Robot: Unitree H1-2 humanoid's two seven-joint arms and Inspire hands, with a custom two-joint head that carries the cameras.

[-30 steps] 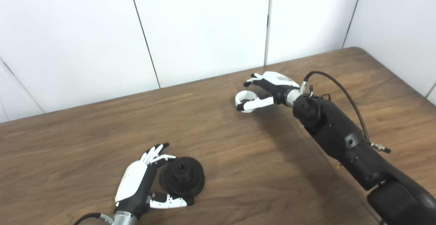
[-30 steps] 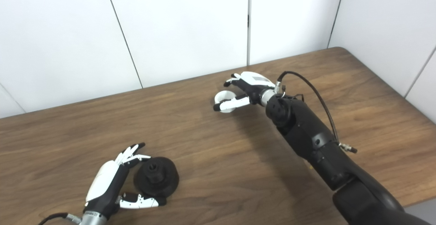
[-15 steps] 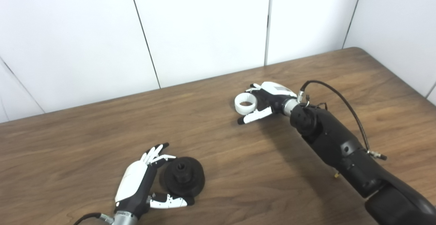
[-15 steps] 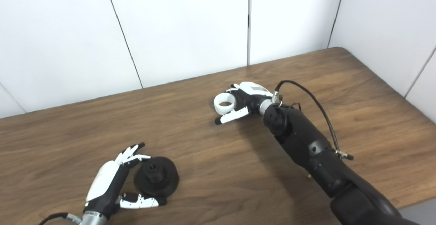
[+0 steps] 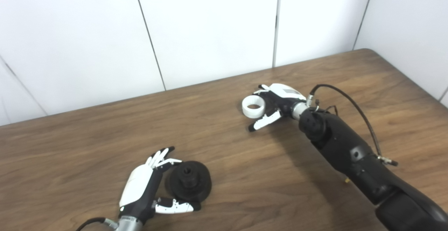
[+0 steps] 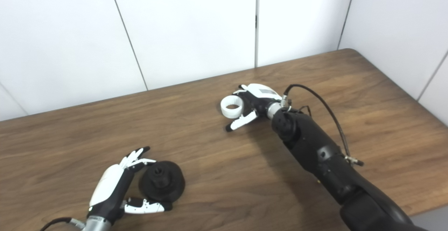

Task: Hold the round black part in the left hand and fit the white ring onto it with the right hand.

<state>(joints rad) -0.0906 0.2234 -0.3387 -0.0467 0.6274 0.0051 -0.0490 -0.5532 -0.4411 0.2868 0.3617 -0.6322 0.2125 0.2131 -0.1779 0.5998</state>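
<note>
The right hand [image 5: 276,101] has come down open beside the white ring [image 5: 253,106] on the table [image 5: 87,133], thumb now clear; left hand [image 5: 145,190] stays cupped, spread, beside the black part [image 5: 188,184], ungripped.

We see a brown table [image 5: 87,143] with darker wood grain streaking along its length; behind it the wall panels [image 5: 210,28] are plain white, split by thin dark seams. Our left hand [image 5: 143,189] has a white back, a black palm, and white fingers ending in black tips; the round part [image 5: 189,184] cupped just beside its fingers is matte black all over. Our right hand [image 5: 276,99] is white on its back and black beneath, its thumb white with a black tip; the ring [image 5: 253,106] at its fingertips is plain white; the forearm behind it is black, with a black cable [image 5: 350,98] arching above it.
</note>
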